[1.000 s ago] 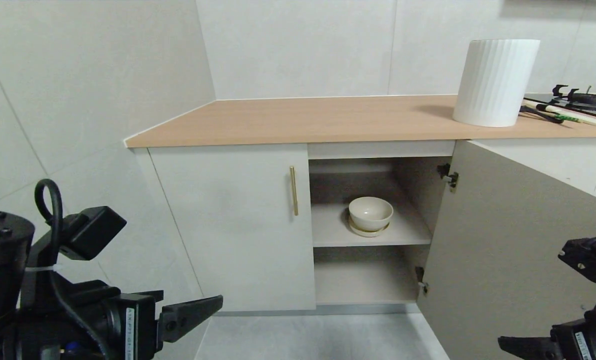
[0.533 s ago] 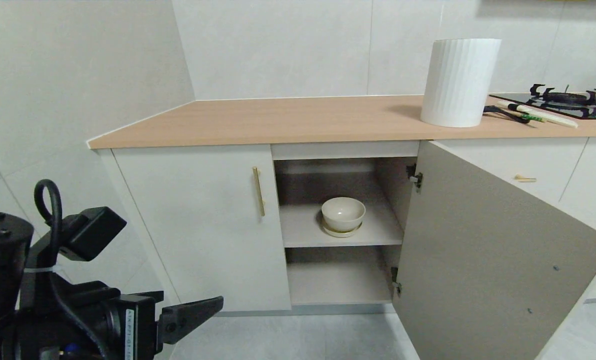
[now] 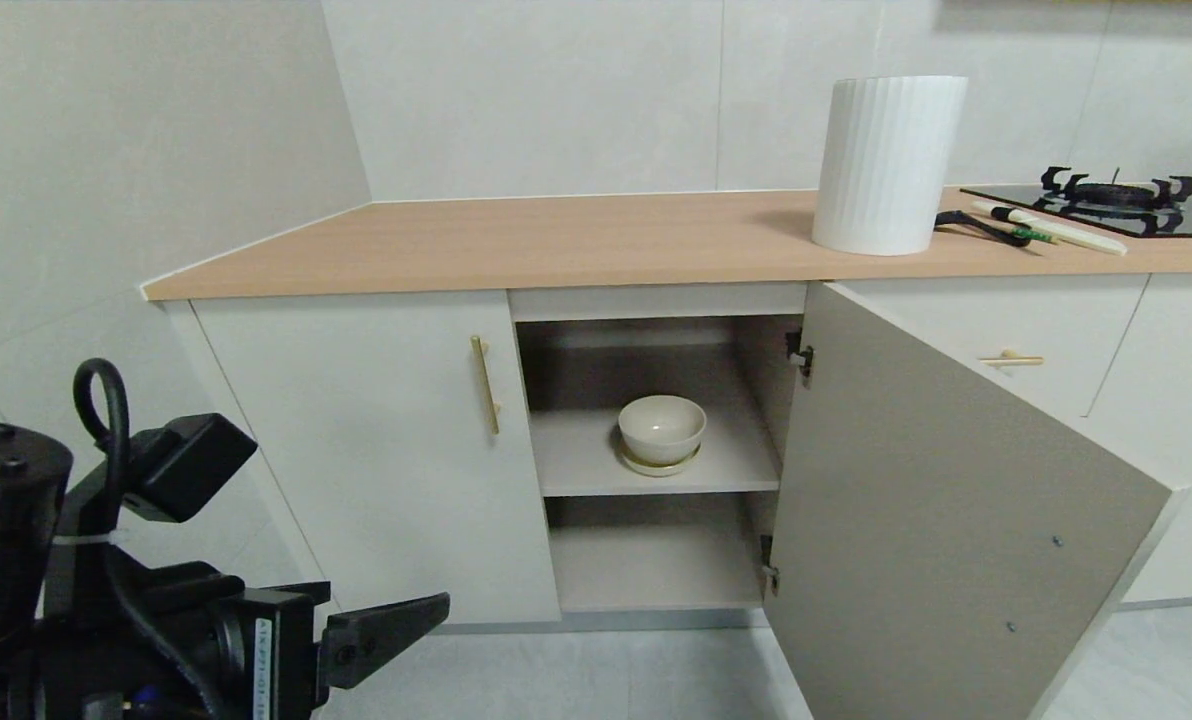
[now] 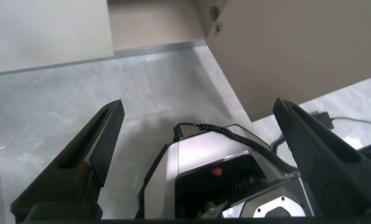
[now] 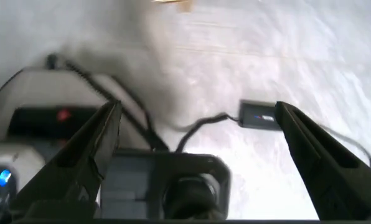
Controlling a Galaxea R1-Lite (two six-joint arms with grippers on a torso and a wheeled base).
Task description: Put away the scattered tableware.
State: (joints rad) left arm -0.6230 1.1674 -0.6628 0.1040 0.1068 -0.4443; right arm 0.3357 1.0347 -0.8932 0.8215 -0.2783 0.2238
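A cream bowl (image 3: 661,428) rests on a small plate (image 3: 659,464) on the middle shelf of the open cabinet (image 3: 646,470). Chopsticks and a dark-handled utensil (image 3: 1041,227) lie on the wooden counter (image 3: 516,240) beside the stove. My left gripper (image 4: 198,118) hangs low at the left, open and holding nothing, over the floor in front of the cabinet; one of its fingers (image 3: 386,622) juts toward the cabinet base. My right gripper (image 5: 198,124) is open and holds nothing, low above the floor.
The right cabinet door (image 3: 936,500) stands swung wide open into the room. A tall white ribbed container (image 3: 886,165) stands on the counter near the gas stove (image 3: 1116,190). The left door (image 3: 376,450) is closed. A cable and small box (image 5: 260,117) lie on the floor.
The head camera has turned right, so the cabinet and counter sit further left in the picture. The right arm has dropped out at the lower right. The left arm has kept still.
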